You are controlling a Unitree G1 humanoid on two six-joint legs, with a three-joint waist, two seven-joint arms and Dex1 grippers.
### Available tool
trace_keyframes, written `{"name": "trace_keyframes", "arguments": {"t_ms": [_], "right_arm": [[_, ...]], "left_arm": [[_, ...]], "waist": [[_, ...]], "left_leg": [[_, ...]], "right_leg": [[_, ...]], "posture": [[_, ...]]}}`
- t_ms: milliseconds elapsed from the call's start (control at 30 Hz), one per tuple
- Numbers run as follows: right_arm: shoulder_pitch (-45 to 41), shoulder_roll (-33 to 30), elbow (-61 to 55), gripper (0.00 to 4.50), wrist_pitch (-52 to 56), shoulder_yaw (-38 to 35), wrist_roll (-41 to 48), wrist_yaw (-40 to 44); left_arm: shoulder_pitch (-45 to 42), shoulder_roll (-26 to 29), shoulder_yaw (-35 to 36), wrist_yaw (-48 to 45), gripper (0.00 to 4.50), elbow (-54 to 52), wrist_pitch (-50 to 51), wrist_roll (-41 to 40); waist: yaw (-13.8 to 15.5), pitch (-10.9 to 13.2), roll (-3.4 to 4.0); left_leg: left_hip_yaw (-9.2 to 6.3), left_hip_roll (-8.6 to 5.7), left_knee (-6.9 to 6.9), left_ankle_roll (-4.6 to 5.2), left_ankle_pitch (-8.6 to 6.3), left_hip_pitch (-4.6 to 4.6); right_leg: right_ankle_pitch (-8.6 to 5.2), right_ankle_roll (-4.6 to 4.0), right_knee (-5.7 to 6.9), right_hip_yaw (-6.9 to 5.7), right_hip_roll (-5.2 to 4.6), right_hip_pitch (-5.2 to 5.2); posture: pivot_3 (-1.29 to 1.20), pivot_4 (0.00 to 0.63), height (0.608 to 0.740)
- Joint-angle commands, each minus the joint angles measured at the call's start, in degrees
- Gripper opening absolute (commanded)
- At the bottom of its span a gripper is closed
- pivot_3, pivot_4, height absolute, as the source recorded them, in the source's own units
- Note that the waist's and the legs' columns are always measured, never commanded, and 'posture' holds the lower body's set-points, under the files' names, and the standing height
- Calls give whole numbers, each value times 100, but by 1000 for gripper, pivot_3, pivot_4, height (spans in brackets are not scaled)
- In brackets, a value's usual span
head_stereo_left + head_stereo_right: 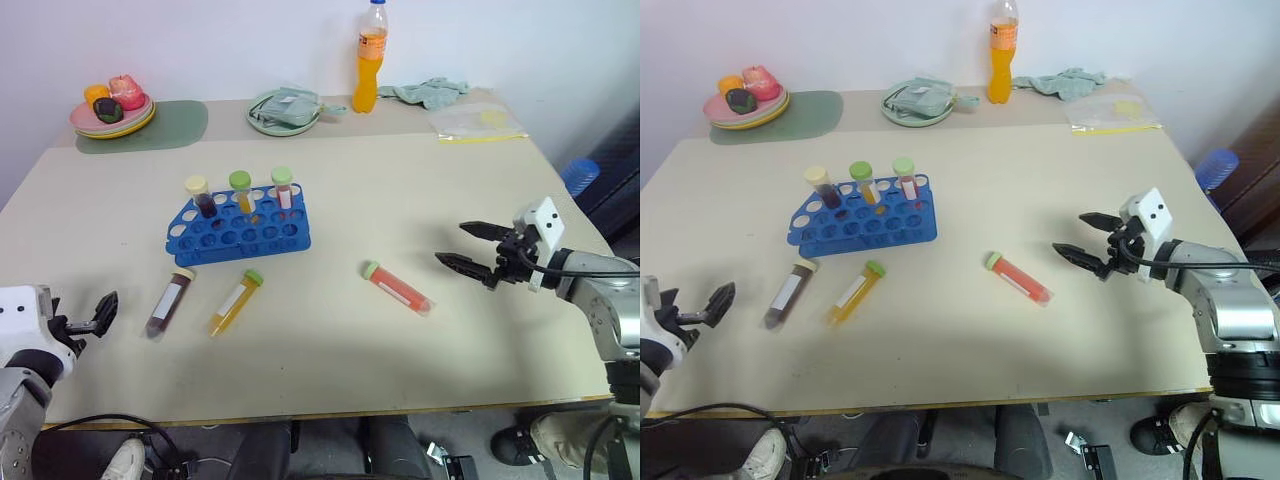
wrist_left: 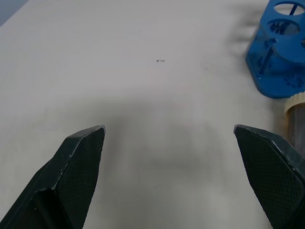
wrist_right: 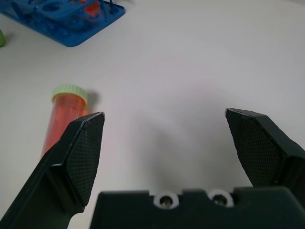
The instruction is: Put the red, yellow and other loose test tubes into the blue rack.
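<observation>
Currently the right gripper (image 1: 470, 245) is hovering over the table (image 1: 400, 180) with its fingers spread wide and empty, just right of the red tube (image 1: 398, 287), which is lying flat. Nearer the left, the yellow tube (image 1: 235, 302) and the maroon tube (image 1: 169, 302) are lying side by side just in front of the blue rack (image 1: 240, 228), which is holding three capped tubes upright. At the table's near left edge the left gripper (image 2: 171, 143) is gaping wide, holding nothing.
</observation>
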Motion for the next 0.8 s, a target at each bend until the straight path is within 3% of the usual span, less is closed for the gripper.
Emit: {"name": "trace_keyframes", "arguments": {"t_ms": [33,333,800], "right_arm": [[-176,-52,48,4500,-120,20,-58,74],[-543,127,193,4500,-146,248,-205,-8],[-148,358,-432,4500,27,150,-118,-394]], "left_arm": [[57,-63,189,134,4470,-220,-52,-16],[-38,-68,268,258,4470,-149,-132,-22],[-631,127,-103,186,4470,267,-207,202]], "waist": [[0,0,0],[0,0,-1],[4,0,-1]], "left_leg": [[0,0,1,0,0,0],[0,0,3,1,-2,0],[-1,-1,7,2,-3,0]], "right_leg": [[0,0,0,0,0,0],[0,0,0,0,1,0],[1,1,-1,2,2,2]], "posture": [[0,150,740],[0,150,740],[0,150,740]]}}
